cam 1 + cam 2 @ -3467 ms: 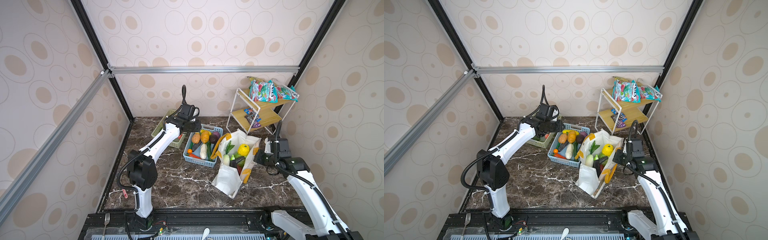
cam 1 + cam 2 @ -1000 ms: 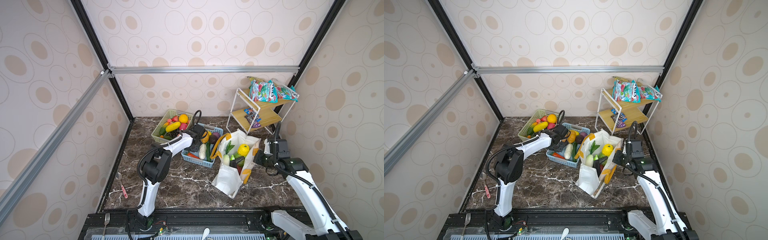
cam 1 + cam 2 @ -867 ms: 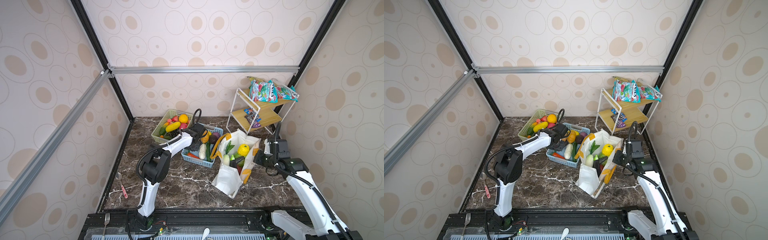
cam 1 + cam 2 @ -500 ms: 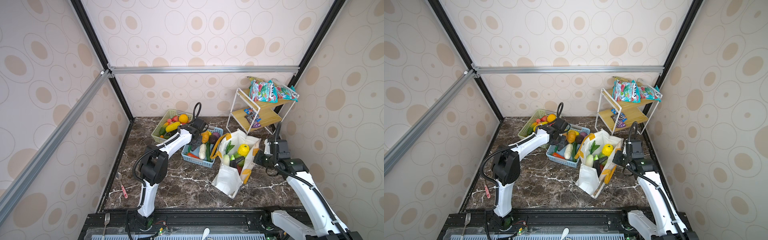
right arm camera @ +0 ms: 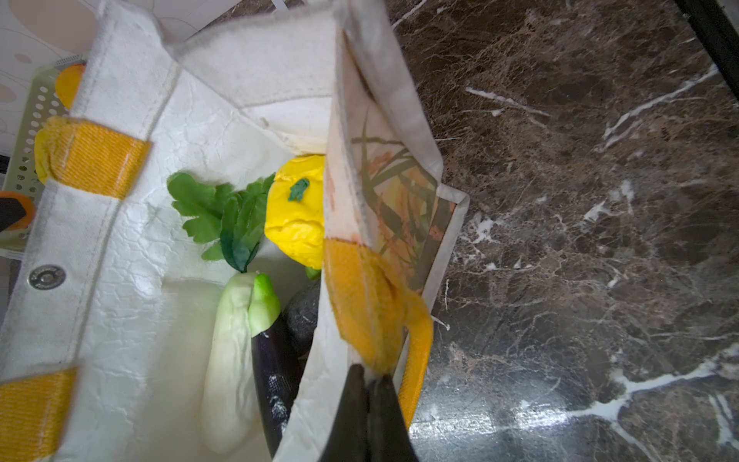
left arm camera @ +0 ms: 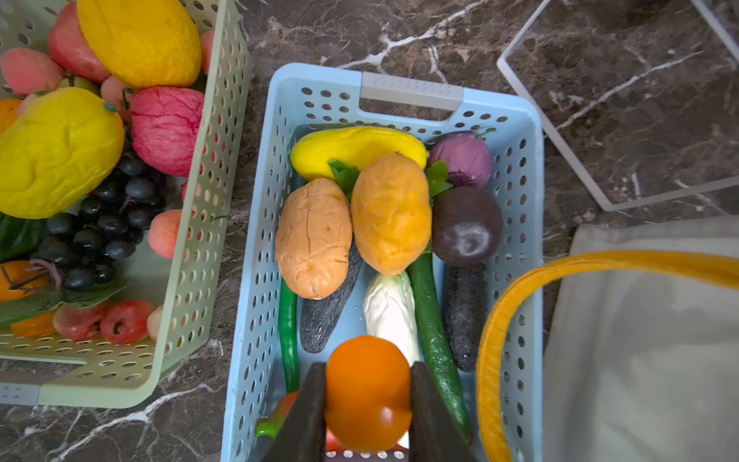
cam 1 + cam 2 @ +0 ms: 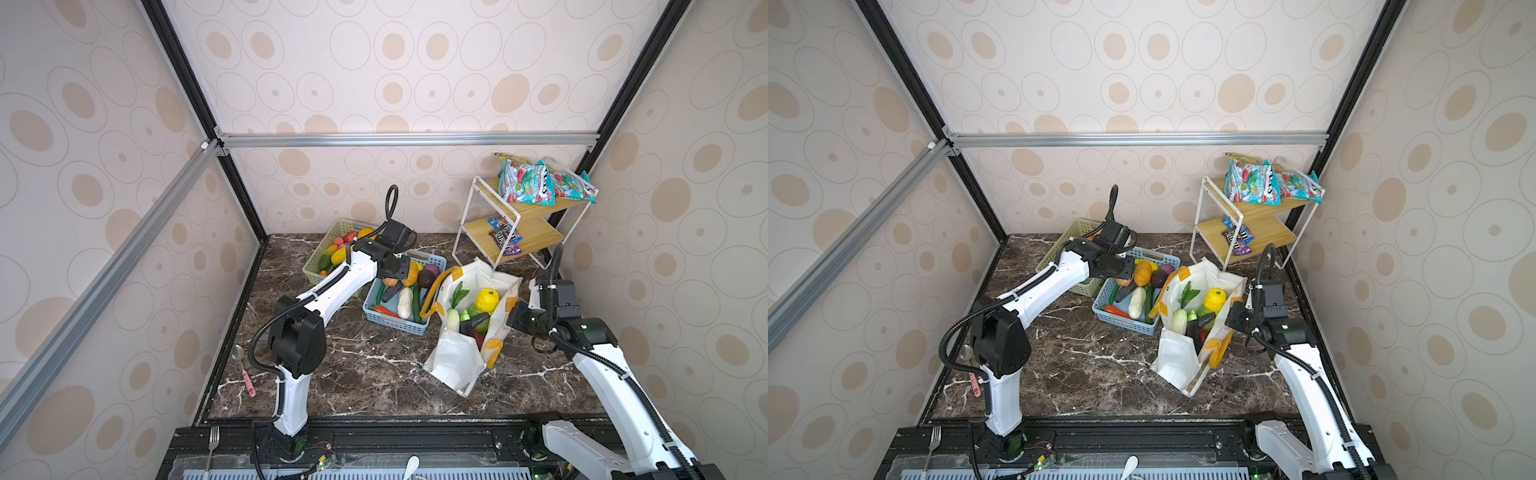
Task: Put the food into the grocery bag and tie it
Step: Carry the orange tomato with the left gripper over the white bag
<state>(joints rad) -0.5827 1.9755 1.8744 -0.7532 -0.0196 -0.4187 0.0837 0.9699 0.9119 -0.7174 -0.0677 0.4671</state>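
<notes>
Far left sits the pale green basket. Beside it, over the light blue basket, our left claw is clamped round an orange fruit. Just to the right the grocery bag leans with its mouth open, a yellow knobbly fruit already inside. Our right claw is pinched tight on the bag's rim, holding it open. We'd carry the fruit high over the near handle loop, centre it above the mouth, then lower before letting go.

One green basket, one blue basket, one grocery bag, one shelf rack.
</notes>
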